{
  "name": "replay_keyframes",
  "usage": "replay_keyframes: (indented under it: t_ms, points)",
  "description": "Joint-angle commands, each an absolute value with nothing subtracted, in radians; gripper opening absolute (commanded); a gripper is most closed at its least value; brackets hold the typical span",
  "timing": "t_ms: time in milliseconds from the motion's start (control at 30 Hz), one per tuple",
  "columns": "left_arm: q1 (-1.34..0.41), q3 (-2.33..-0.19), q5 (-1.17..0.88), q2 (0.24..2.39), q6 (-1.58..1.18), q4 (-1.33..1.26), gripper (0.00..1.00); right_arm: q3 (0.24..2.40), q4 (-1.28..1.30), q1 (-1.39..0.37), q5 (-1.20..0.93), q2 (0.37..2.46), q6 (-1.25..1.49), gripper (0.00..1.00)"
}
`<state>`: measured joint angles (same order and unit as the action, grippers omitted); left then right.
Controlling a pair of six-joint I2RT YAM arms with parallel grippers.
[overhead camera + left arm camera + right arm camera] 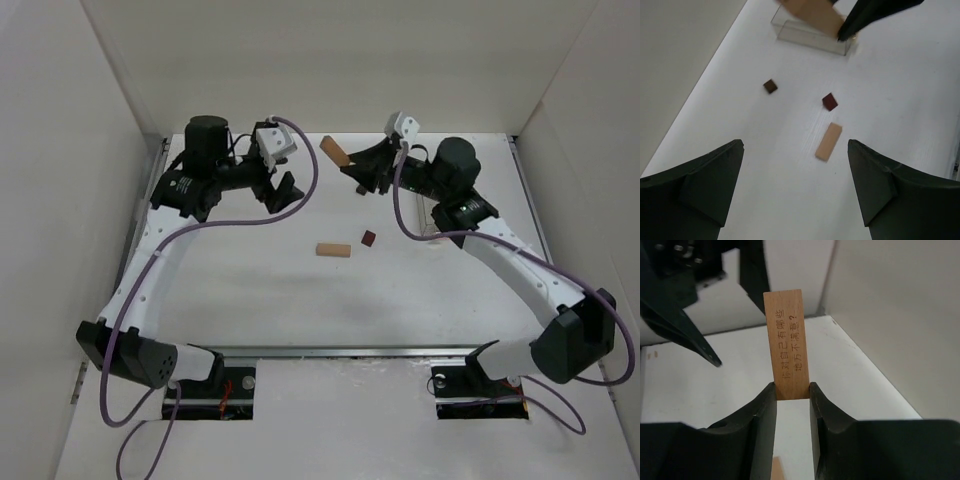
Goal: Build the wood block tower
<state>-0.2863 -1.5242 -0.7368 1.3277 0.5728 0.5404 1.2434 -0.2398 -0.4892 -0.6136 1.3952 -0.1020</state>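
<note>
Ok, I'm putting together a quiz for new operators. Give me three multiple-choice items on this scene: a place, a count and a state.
1. Where is the bar?
A) lying flat
B) between the right jaws
C) between the left jaws

2. How many dark cubes lie on the table?
A) one
B) two
C) four

3. How do the left jaws stand?
A) open, empty
B) shut on a cube
C) shut on the bar

Answers: B, the right wrist view shows the jaws pinching its lower end. B, the left wrist view shows two, apart. A, they stand wide apart with nothing between them.
</note>
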Motion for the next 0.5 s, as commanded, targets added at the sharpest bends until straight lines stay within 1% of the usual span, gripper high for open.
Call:
replay_keyframes:
  t_ms: [0, 67, 100, 133, 167, 200, 300, 367, 400, 467]
  points:
    - [-0.327, -1.586, -0.950, 1.368, 0.552, 0.454, 0.83, 1.148, -0.336, -0.480, -0.741, 1.418, -0.104, 0.00]
    - [-0.339, -1.597, -0.992, 1.381, 0.470, 0.358, 0.78, 1.123, -0.347, -0.480, -0.750, 1.399, -0.078, 0.00]
    - [-0.339, -1.597, -1.015, 1.381, 0.469, 0.333, 0.75, 1.123, -0.363, -0.480, -0.764, 1.381, -0.078, 0.00]
    - [-0.339, -1.588, -1.060, 1.381, 0.457, 0.310, 0.69, 1.106, -0.364, -0.480, -0.764, 1.370, -0.069, 0.00]
    - [-0.348, -1.577, -1.072, 1.381, 0.448, 0.289, 0.67, 1.106, -0.373, -0.480, -0.764, 1.359, -0.069, 0.00]
    - [-0.348, -1.577, -1.081, 1.381, 0.424, 0.249, 0.66, 1.091, -0.373, -0.480, -0.755, 1.350, -0.069, 0.00]
    - [-0.348, -1.559, -1.147, 1.371, 0.455, 0.249, 0.66, 1.063, -0.382, -0.480, -0.755, 1.321, -0.069, 0.00]
    - [-0.348, -1.546, -1.163, 1.371, 0.476, 0.249, 0.62, 1.052, -0.382, -0.480, -0.764, 1.298, -0.069, 0.00]
    - [-0.357, -1.546, -1.163, 1.371, 0.462, 0.249, 0.58, 1.052, -0.382, -0.480, -0.764, 1.298, -0.069, 0.00]
    - [-0.357, -1.546, -1.149, 1.397, 0.468, 0.276, 0.58, 1.029, -0.382, -0.480, -0.764, 1.289, -0.069, 0.00]
